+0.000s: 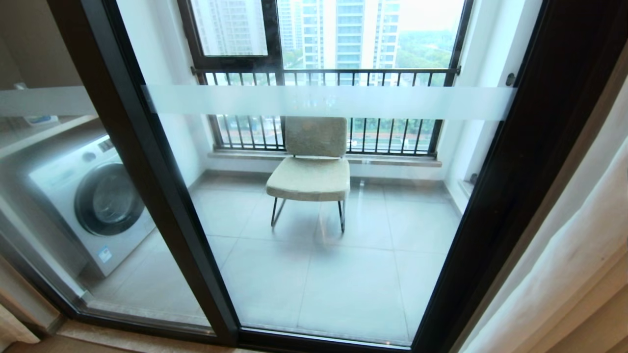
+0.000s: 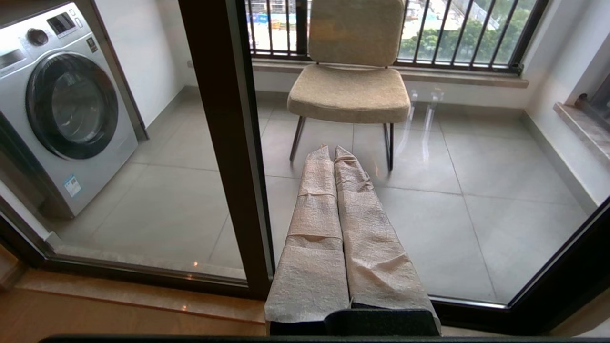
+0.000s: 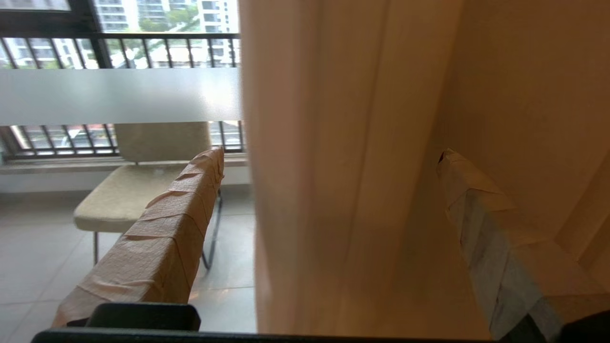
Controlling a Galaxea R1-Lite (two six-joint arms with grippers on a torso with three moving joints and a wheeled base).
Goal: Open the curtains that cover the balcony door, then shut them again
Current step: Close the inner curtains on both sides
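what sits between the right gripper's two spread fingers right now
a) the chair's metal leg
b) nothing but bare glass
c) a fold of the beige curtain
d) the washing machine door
c) In the right wrist view the right gripper is open, with one taped finger on each side of a hanging fold of the curtains; the chair stands well beyond, behind the balcony door.

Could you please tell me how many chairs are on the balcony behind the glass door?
1: a beige chair stands on the tiled floor, its back to the railing. Others could be hidden behind the curtain.
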